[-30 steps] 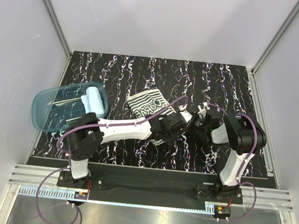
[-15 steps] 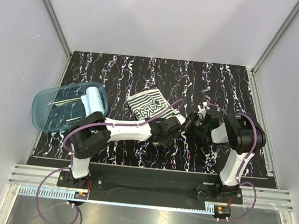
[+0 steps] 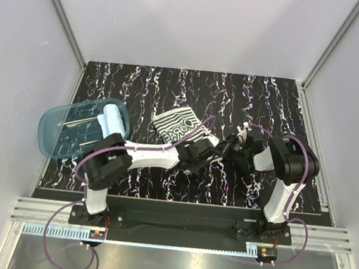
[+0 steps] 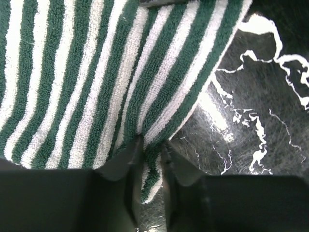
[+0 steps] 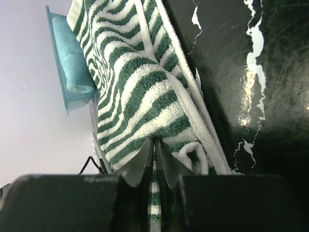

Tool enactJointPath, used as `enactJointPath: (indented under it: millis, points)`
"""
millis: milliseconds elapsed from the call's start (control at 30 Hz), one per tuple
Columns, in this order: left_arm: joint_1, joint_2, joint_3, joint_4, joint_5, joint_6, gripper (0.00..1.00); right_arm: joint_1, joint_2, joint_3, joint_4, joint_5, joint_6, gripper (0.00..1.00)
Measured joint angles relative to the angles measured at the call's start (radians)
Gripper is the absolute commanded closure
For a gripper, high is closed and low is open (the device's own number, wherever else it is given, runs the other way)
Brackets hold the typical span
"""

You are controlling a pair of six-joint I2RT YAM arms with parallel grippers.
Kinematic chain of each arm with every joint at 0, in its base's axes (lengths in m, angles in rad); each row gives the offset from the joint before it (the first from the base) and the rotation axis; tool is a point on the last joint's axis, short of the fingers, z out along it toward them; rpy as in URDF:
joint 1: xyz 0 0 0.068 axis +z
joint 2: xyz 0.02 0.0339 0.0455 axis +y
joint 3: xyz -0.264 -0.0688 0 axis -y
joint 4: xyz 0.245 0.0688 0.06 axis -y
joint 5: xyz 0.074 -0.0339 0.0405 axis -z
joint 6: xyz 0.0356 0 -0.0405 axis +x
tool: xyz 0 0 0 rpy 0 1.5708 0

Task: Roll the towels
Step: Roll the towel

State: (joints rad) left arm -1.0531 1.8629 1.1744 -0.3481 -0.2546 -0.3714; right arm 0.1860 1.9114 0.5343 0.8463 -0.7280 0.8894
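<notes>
green-and-white terry fills both wrist views. the striped towel (image 3: 178, 123) lies near the middle of the black marbled tabletop (image 3: 272, 99), printed patch face up. its near-right end reaches to where our two grips come together.

our left jaws are closed on a fold at that end, and the cloth bunches into a crease right where the two fingers (image 4: 123, 164) meet. our right jaws are likewise shut on the hem, with a strip of stripes running down between them. in the top view the two grips sit close together, almost touching.

we judge this suits starting a roll. two pinches on one end keep it straight, so the cloth can be turned over on itself rather than dragged askew. most of the towel rests flat beyond the grips, so we take the roll to be barely begun.

the light blue towel (image 3: 111, 120) lies well apart to the left, inside the translucent blue tub (image 3: 62, 133). it looks rolled up already, so the striped one seems the last to do. the risk we see is the thick hem slipping from so shallow a bite.
</notes>
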Motion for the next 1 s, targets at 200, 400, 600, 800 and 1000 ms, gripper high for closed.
enactJointPath:
  millis: [200, 400, 600, 800, 1000]
  points:
    - [0.010, 0.019, 0.031, -0.029, 0.023, 0.001, 1.00, 0.001, -0.039, 0.032, -0.121, 0.010, -0.034, 0.82]
    - [0.027, 0.029, 0.053, -0.055, 0.069, 0.002, 1.00, 0.002, -0.235, 0.098, -0.447, 0.103, -0.119, 0.29]
    - [0.090, 0.022, 0.054, -0.059, 0.233, -0.034, 1.00, 0.003, -0.496, 0.289, -0.861, 0.309, -0.217, 0.22]
    - [0.125, 0.021, 0.047, -0.045, 0.477, -0.134, 1.00, 0.003, -0.743, 0.380, -1.128, 0.477, -0.264, 0.21]
    - [0.180, 0.021, -0.053, 0.080, 0.742, -0.299, 1.00, 0.003, -0.917, 0.338, -1.299, 0.542, -0.252, 0.23]
